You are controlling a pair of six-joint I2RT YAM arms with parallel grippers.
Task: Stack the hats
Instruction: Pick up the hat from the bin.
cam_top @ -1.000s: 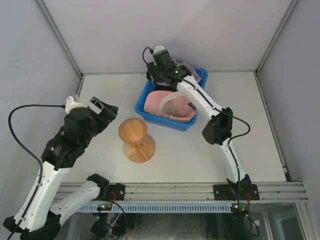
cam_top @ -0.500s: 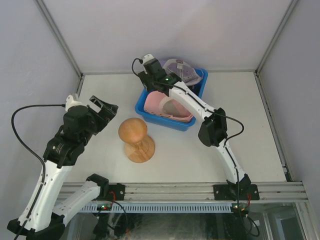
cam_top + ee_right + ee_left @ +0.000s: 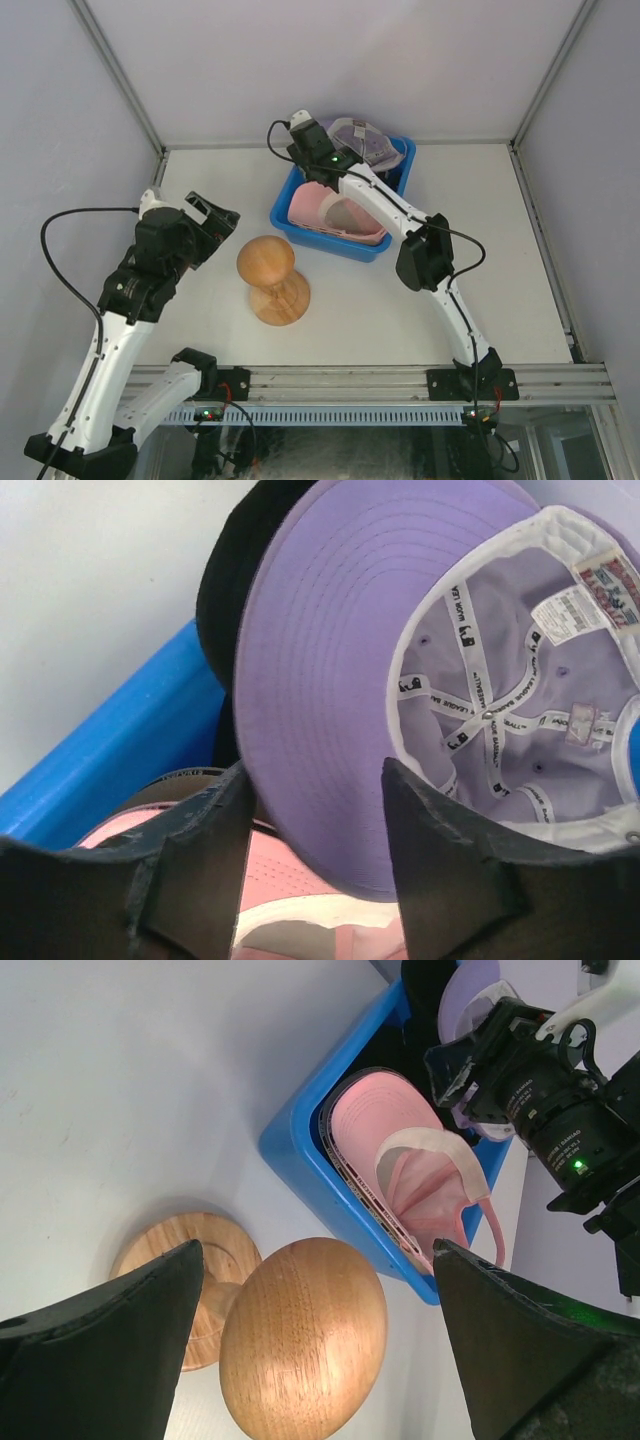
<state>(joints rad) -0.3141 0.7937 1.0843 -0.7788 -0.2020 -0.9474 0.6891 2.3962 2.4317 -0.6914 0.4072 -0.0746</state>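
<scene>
The hats lie in a blue bin (image 3: 283, 200). A lavender hat (image 3: 362, 140) lies upside down at the far end, on a black hat (image 3: 225, 580). A pink hat (image 3: 330, 210) fills the near end. My right gripper (image 3: 322, 160) reaches down into the bin. In the right wrist view the right gripper (image 3: 315, 780) is open, one finger on each side of the lavender hat's (image 3: 330, 660) brim, above the pink hat (image 3: 290, 880). My left gripper (image 3: 215, 215) hangs wide open and empty, left of the bin. In its wrist view, the left gripper (image 3: 318, 1250) frames the wooden stand and the pink hat (image 3: 400, 1150).
A round wooden head-form stand (image 3: 268, 265) stands on the table between the arms, just near of the bin; the left wrist view shows the stand (image 3: 300, 1340) close below. White enclosure walls and metal posts surround the table.
My right gripper has moved down over the bin, uncovering more of the lavender hat, and its jaws have narrowed a little. The left arm moved slightly right.
</scene>
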